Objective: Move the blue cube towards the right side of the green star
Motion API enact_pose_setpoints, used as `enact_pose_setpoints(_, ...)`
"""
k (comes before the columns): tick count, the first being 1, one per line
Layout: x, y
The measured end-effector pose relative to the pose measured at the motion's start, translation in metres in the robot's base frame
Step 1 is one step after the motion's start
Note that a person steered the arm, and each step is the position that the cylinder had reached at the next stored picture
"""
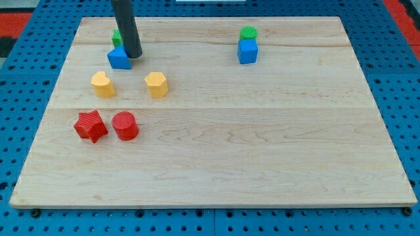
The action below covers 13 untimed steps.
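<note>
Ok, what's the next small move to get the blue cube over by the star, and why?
Probably carry my tip across to the view's right of the blue cube. It sits against the other blue block's right edge, far from the cube. The green block half hidden behind the rod is likely the star, so the cube needs pushing leftward.

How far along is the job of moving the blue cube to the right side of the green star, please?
Nothing looks done: the blue cube sits at the view's top right, below a green cylinder. In hand: my tip rests beside another blue block at top left, where a half-hidden green block, probably the star, stands. Left: the whole push leftward.
</note>
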<state>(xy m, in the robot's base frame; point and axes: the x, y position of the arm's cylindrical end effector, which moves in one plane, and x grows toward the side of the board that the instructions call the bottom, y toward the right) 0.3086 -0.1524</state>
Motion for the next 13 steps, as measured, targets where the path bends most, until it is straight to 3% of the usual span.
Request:
enact_pose_setpoints(2, 0.021, 0.0)
enact_pose_setpoints(5, 0.054, 0.221)
enact_pose_setpoints(6, 0.042, 0.273)
enact_pose_setpoints(8, -0.004, 0.264)
enact_pose_setpoints(9, -0.005, 0.219)
enact_pose_setpoints(13, -0.015, 0.171)
